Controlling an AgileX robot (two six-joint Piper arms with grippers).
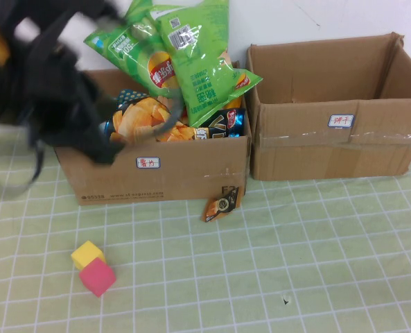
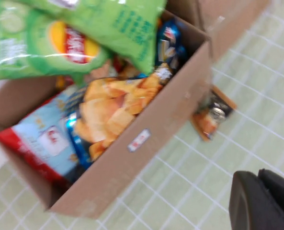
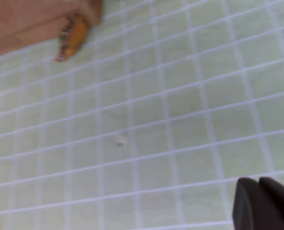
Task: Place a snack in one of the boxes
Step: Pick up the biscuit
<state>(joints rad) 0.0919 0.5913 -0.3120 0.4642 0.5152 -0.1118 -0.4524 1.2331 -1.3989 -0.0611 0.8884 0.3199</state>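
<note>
The left cardboard box [image 1: 156, 180] is heaped with snack bags, with green chip bags [image 1: 198, 62] on top; it also shows in the left wrist view [image 2: 132, 163]. The right box [image 1: 316, 146] stands open and looks empty. A small orange and black snack packet [image 1: 221, 203] lies on the table against the left box's front corner; both wrist views show it [image 2: 212, 112] [image 3: 73, 36]. My left gripper [image 1: 101, 149] hangs blurred over the left box's left end, shut and empty [image 2: 259, 191]. My right gripper [image 3: 260, 201] is shut and empty above the bare cloth.
A yellow cube [image 1: 87, 254] and a pink cube [image 1: 97, 277] sit at the front left of the green checked cloth. The two boxes stand side by side at the back. The right arm does not show in the high view.
</note>
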